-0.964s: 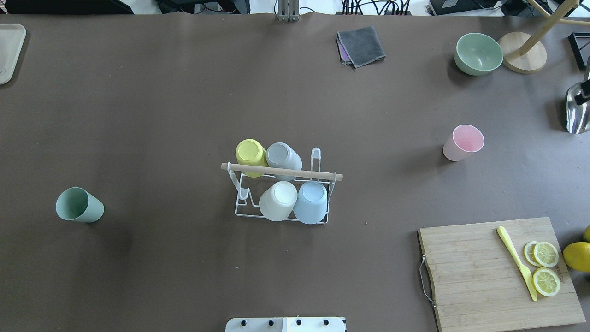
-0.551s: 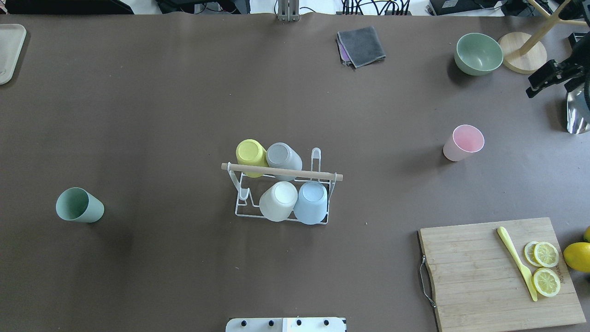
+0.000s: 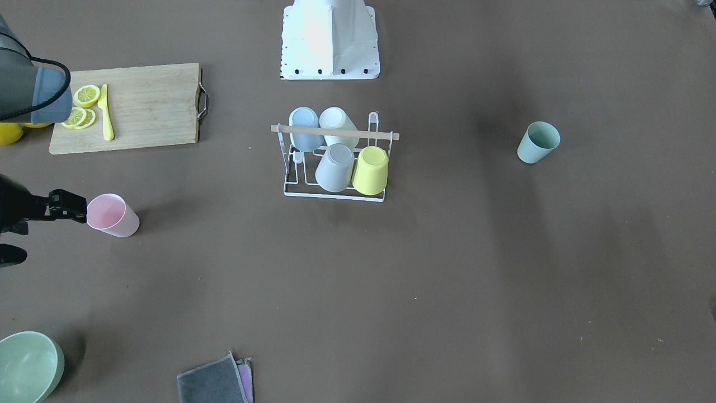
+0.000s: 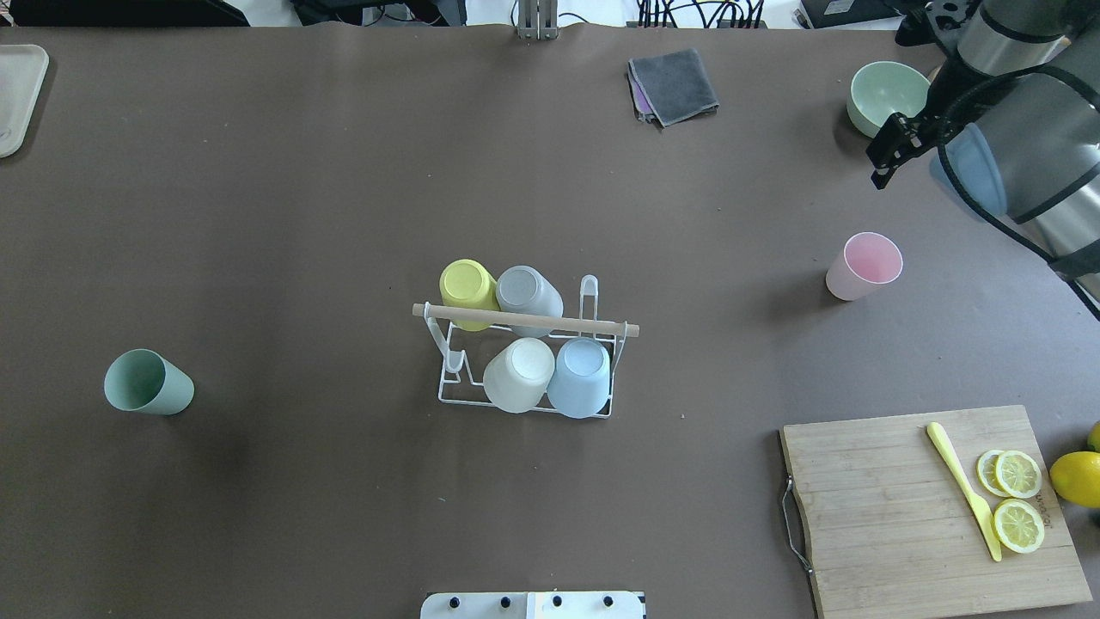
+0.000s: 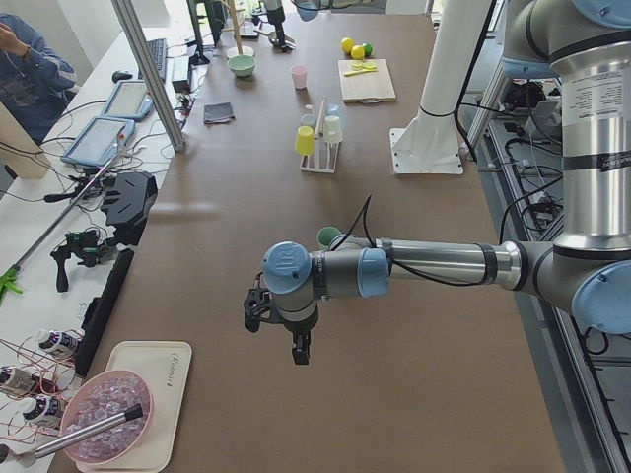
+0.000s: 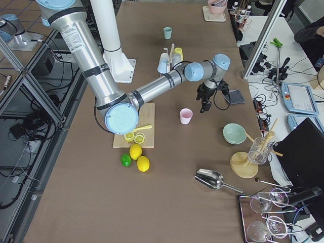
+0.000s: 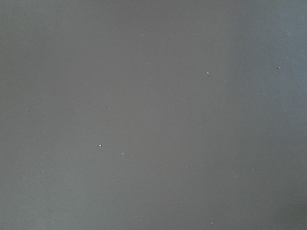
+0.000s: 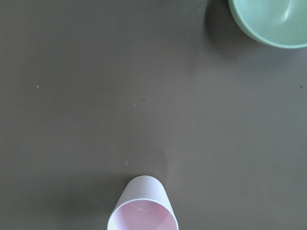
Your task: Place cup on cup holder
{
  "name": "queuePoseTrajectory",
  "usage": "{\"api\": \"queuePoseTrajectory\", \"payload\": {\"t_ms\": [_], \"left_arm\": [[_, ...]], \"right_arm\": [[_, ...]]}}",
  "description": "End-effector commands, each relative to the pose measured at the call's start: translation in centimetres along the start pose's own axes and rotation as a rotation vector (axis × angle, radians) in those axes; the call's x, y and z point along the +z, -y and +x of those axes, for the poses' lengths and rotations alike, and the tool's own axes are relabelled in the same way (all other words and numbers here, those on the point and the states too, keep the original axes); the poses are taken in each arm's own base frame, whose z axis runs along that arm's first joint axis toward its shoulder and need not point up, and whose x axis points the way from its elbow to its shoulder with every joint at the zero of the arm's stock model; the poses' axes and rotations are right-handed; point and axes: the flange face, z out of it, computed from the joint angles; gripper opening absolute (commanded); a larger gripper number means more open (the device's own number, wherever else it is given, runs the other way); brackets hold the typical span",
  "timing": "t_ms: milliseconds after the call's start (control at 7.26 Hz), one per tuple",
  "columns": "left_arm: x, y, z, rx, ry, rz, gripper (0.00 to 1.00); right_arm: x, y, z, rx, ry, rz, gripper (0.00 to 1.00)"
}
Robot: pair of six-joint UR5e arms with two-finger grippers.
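A robotics lab: 2 industrial arms point(image 6: 81, 45) mounted on a white column point(image 5: 446, 89) at a brown-covered table point(image 4: 258, 215), with aluminium framing point(image 5: 148, 74) around it, loose cables point(image 6: 30, 119) on the floor point(image 6: 15, 212), and tablets point(image 5: 99, 146) and tools point(image 5: 126, 197) on a side bench point(image 5: 39, 246).

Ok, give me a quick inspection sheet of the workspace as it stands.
Surface: brown table, nothing spilled seen.
Job's things: cup holder carries four upturned cups; pink cup and green cup stand upright, loose on the table.
Clutter: cutting board with lemon slices and yellow knife; green bowl; grey cloth.
Grippers: right gripper hovers near pink cup, not touching; left gripper over bare table; open or shut unclear.
Cables: black cable loops around right arm.
Surroundings: person and tablets beside the table.
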Motion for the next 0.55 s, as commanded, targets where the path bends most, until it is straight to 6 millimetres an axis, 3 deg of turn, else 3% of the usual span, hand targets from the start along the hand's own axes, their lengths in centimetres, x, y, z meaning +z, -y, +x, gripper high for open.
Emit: {"api": "queuePoseTrajectory", "payload": {"t_ms": [0,413], "left_arm": [[0.4,0.6,4.0,0.078,0.004,-0.018,0.98],[5.2,2.4,8.2,0.171,0.009,-0.126,0.98]], "right_arm": [[1.7,4.1,-2.9,0.008,-0.026,-0.09,1.0],[4.0,5.3,-1.9,-0.026,-0.04,-0.169,1.0]]}}
